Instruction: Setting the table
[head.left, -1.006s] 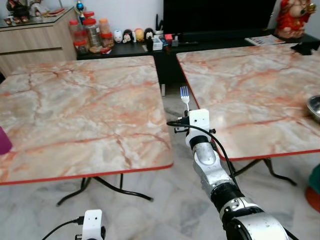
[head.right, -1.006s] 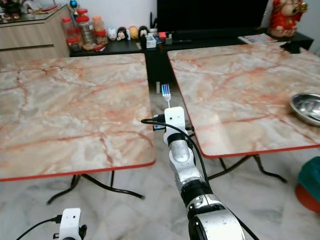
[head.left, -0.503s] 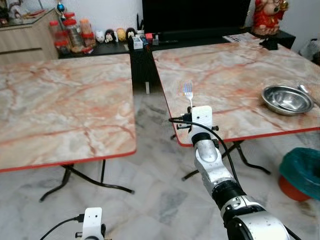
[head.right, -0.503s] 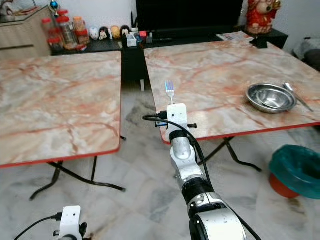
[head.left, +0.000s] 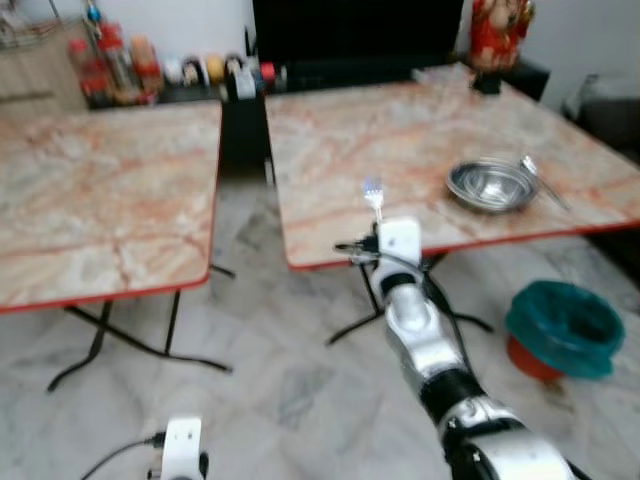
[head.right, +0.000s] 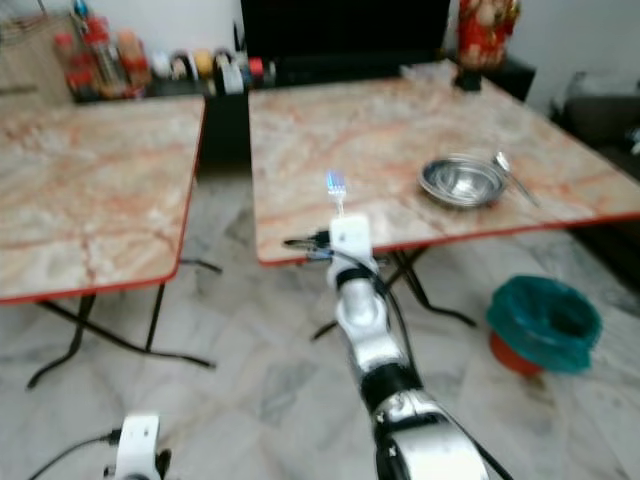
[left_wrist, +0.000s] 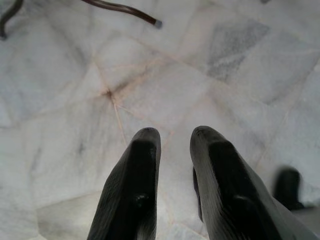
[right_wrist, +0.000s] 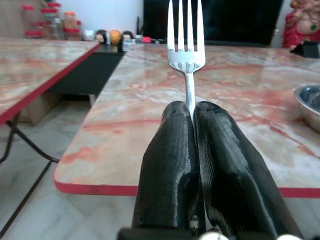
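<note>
Two marble-pattern tables with red edges stand on a pale tiled floor (left_wrist: 75, 150), with a dark cabinet and a row of jars behind them. The right table (head.left: 350, 160) carries a steel bowl (head.left: 490, 184) with a spoon (head.left: 540, 180) lying just beside it, maybe touching its rim; the head views are blurred, so I cannot be sure. A teal bin (head.left: 565, 322) stands on the floor in front of that table's near edge.

The right gripper (right_wrist: 194, 125) is pressed shut on the handle of a fork (right_wrist: 186, 45), which stands upright with its tines up. It is held in front of the near edge of the right table, probably so that it can be carried safely and then laid down near the bowl.

The right wrist view shows clearly that both black fingers (right_wrist: 170, 165) clamp the thin handle, which the head views cannot resolve. The head views give the layout instead: bowl, spoon, bin and both tables together.

The left gripper (left_wrist: 172, 137) hangs idle over the floor, its fingers a little apart and holding nothing.
</note>
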